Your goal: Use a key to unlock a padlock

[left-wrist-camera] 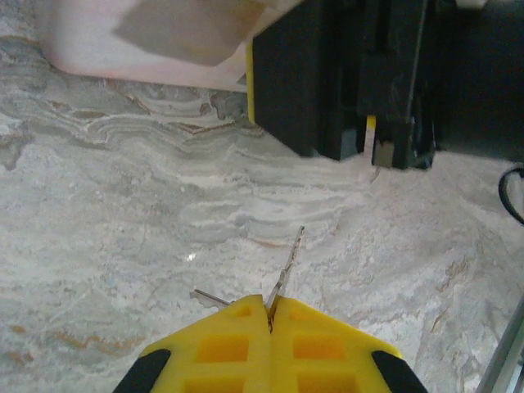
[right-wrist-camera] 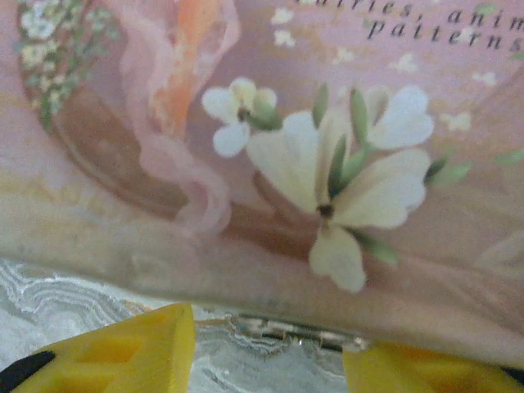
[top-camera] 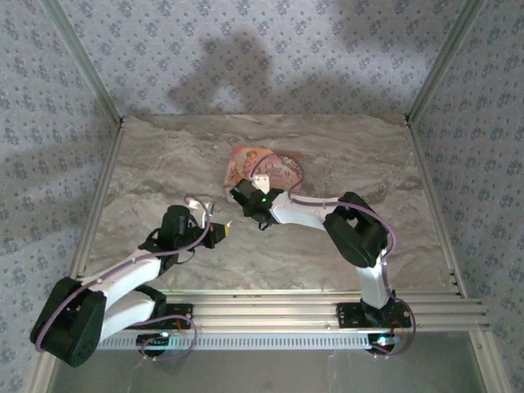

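While the left pincer is clamped on a thin silver metal key, only its very tips hold the key. My main worry is the key twisting or slipping in that grip the moment its tip meets resistance. The blade sticks out past the fingertips, its long axis running away from the pincer and leaning a little right in the left wrist view. From above, that means it points right and slightly far, towards the right pincer.

That pincer has its yellow fingers apart, nosed up to the near edge of the flat pink cardboard box printed with flowers on the grey marbled worktop. Where the tiny dark-blue padlock sits I cannot say for certain. A silvery curved glint between those fingers, at the box's near edge, may be its shackle. If so, nothing grips the lock, and a push from the key would likely shove it along the box. A misaligned keyway is the other risk, since I cannot see which way it faces.
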Available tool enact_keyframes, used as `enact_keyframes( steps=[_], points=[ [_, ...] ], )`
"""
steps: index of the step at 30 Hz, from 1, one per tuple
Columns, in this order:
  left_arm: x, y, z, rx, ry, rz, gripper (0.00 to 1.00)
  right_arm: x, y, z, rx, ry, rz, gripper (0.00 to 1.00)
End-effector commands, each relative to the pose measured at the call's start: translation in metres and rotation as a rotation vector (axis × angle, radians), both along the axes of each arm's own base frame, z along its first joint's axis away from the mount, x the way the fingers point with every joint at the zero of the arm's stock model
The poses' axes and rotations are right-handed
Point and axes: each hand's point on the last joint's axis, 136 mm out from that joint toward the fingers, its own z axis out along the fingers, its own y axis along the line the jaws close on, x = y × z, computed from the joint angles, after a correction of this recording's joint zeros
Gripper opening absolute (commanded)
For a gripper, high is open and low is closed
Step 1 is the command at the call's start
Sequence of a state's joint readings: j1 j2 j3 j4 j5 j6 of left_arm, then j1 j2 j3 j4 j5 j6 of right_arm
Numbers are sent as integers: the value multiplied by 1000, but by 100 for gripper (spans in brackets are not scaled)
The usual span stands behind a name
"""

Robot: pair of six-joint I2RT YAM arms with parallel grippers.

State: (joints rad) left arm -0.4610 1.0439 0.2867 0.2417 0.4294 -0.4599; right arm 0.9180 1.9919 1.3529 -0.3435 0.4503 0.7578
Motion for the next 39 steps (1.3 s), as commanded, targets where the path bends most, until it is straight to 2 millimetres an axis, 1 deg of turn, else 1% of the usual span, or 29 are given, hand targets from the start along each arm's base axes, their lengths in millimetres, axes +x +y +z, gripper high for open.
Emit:
enact_keyframes(
  steps=[1, 9, 14, 19, 26, 29, 34, 39],
  points=[
    [-10, 2, -4, 14, 2, -26, 0, 10, -2, -1, -12, -27, -63, 49],
    [-16, 6, 0, 1, -20, -25, 0, 14, -6, -11, -19, -19, -102, 47],
    [-17, 5, 0, -1, -20, -29, 0, 19, -9, -9, -23, -27, -109, 46],
    [-18, 5, 0, -4, -22, -32, 0, 22, -17, -15, -27, -16, -134, 46],
    [-17, 6, 1, -5, -28, -30, 0, 26, -21, -17, -26, -10, -145, 45],
    [-18, 6, 1, -4, -27, -30, 0, 27, -24, -21, -26, 0, -151, 45],
    [-18, 6, 2, -6, -30, -29, 0, 29, -24, -24, -22, 7, -154, 45],
    [-18, 6, 1, -5, -30, -29, 0, 31, -26, -25, -27, 9, -154, 39]
  ],
)
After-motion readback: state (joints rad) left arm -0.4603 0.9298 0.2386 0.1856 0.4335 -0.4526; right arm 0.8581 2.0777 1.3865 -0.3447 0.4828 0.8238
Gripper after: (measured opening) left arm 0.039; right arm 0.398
